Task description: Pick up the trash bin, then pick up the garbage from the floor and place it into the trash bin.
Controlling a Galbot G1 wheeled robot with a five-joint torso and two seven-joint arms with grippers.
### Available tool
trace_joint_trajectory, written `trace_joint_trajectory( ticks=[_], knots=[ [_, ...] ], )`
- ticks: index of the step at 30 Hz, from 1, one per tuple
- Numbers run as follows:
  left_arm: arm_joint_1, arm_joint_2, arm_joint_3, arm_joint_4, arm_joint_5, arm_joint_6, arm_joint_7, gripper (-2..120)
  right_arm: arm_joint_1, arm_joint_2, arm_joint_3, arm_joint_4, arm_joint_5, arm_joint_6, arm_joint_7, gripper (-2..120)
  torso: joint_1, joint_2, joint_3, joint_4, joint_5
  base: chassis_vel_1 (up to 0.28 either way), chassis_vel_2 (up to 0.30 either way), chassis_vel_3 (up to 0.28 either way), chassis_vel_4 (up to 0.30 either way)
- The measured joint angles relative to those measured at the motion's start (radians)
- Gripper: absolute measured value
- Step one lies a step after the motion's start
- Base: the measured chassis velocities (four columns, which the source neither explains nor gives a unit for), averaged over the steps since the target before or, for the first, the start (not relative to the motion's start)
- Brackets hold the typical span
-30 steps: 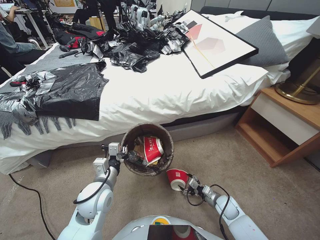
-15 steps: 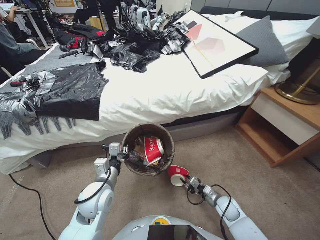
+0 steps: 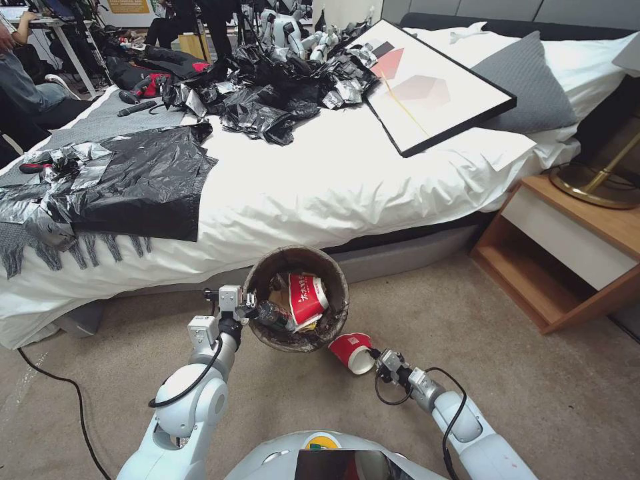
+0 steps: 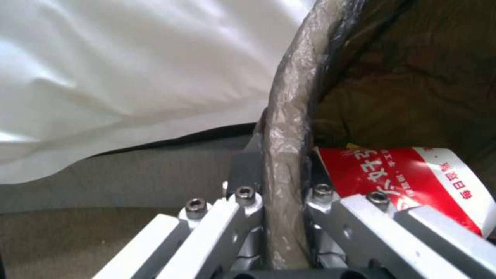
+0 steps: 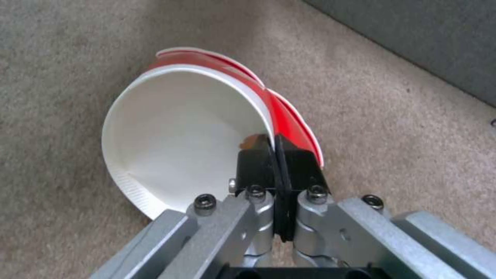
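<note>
The right gripper point(image 3: 373, 359) is pinched on the rim of a red paper cup point(image 3: 351, 351), white inside, just beside the trash bin point(image 3: 295, 307). The left gripper point(image 3: 248, 308) clamps the bin's bag-lined rim; inside lie another red cup point(image 3: 307, 298) and crumpled wrappers. Beyond the bin stands the bed point(image 3: 347, 187).

bed point(image 3: 347, 180) | black bags point(image 3: 267, 87) | framed picture point(image 3: 427, 87) | grey pillow point(image 3: 527, 83) | nightstand point(image 3: 567, 253)

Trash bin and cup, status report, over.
Left gripper clamped on trash bin rim. Right gripper pinching red cup wall, beside bin. Nothing in the way.
</note>
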Motion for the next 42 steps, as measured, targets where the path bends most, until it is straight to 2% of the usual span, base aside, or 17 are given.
trace_joint_trajectory(
  ticks=[19,25,29,33,35,37,39,40,42],
  knots=[
    [0.001,0.001,0.004,-0.001,0.004,-0.002,0.001,3,-0.008,0.002,0.009,0.012,0.024,0.0,0.042,0,0.0,0.0,0.0,0.0001,0.0001,0.0,0.0,0.0,0.0],
    [-0.001,0.003,0.003,0.001,0.002,-0.002,0.001,3,-0.024,0.023,0.031,0.06,0.061,0.001,0.166,0,0.0,0.0,0.0,0.0001,0.0001,0.0,0.0,0.0,0.0],
    [-0.004,0.003,-0.003,0.003,-0.004,-0.003,0.002,3,-0.063,0.052,0.086,0.154,0.08,0.013,0.294,0,0.0,0.0,0.0,0.0,0.0,0.0,0.0,0.0,0.0],
    [-0.004,0.004,-0.006,0.003,-0.006,-0.003,0.002,3,-0.074,0.08,0.138,0.198,0.103,0.029,0.365,0,0.0,0.0,0.0,0.0,0.0001,0.0,0.0,0.0,0.0],
    [-0.005,0.005,-0.006,0.002,-0.007,-0.003,0.002,3,-0.069,0.098,0.174,0.244,0.161,0.062,0.419,0,0.0,0.0,0.0,-0.0001,0.0,0.0,0.0,0.0,0.0],
    [-0.005,0.004,-0.005,0.003,-0.007,-0.003,0.002,3,-0.065,0.103,0.185,0.274,0.193,0.097,0.421,0,0.0,0.0,0.0,-0.0001,0.0001,0.0,0.0,0.0,0.0],
    [-0.005,0.003,0.005,0.006,-0.008,0.005,0.0,3,-0.057,0.109,0.194,0.441,0.329,0.219,0.309,0,0.0,0.0,0.0,0.0001,-0.0001,0.0,0.0,0.0,0.0],
    [-0.005,0.003,0.005,0.006,-0.008,0.005,0.0,3,-0.057,0.109,0.194,0.441,0.329,0.219,0.309,0,0.0,0.0,0.0,0.0001,-0.0001,0.0,0.0,0.0,0.0],
    [-0.004,0.002,0.012,0.007,-0.009,0.02,-0.003,3,-0.052,0.107,0.17,0.547,0.386,0.253,0.225,0,0.0,0.0,0.0,0.0001,0.0,0.0,0.0,0.0,0.0]
  ],
)
